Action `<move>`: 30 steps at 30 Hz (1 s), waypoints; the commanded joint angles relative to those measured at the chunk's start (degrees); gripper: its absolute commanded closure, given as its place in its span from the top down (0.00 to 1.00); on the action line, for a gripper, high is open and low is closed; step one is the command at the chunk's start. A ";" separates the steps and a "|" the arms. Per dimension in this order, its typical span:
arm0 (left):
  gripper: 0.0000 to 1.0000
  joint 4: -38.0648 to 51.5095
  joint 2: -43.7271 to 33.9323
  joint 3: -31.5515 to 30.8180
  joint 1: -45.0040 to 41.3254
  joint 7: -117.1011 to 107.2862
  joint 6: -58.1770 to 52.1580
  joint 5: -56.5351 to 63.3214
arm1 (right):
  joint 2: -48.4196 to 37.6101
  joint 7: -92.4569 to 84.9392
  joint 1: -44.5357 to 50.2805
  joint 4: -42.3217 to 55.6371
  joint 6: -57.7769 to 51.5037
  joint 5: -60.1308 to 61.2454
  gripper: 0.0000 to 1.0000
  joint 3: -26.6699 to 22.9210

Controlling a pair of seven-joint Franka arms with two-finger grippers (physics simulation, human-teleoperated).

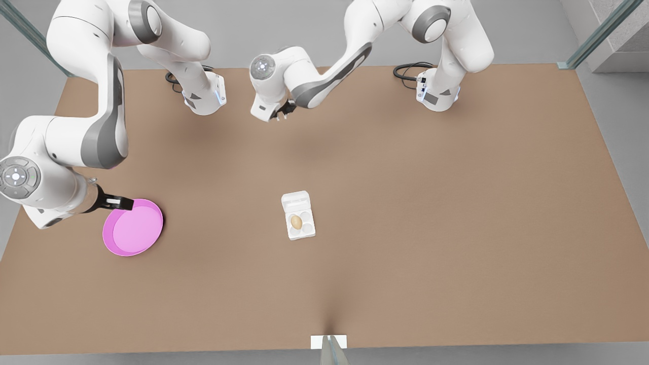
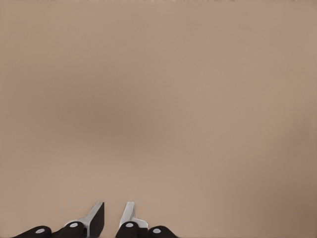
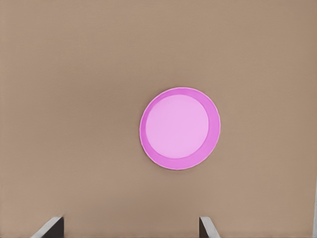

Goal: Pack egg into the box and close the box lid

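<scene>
Brown tabletop [image 1: 456,228] stretches under both arms. Near its middle we see the box [image 1: 299,217] with the box lid [image 1: 295,201] folded open behind the tray, and the egg [image 1: 296,221] sitting in one cup. At the front view's left, the right gripper [image 1: 121,203] hangs above the pink plate [image 1: 133,228], its fingers [image 3: 49,228] spread wide. At the far side, the left gripper [image 2: 113,220] hovers over bare table, jaws nearly closed with a slim gap, holding nothing.
</scene>
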 commanded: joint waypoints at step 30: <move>0.21 13.01 16.81 0.01 12.65 5.38 10.71 5.17 | 0.08 -0.35 0.97 -0.36 -1.67 -0.26 1.00 0.18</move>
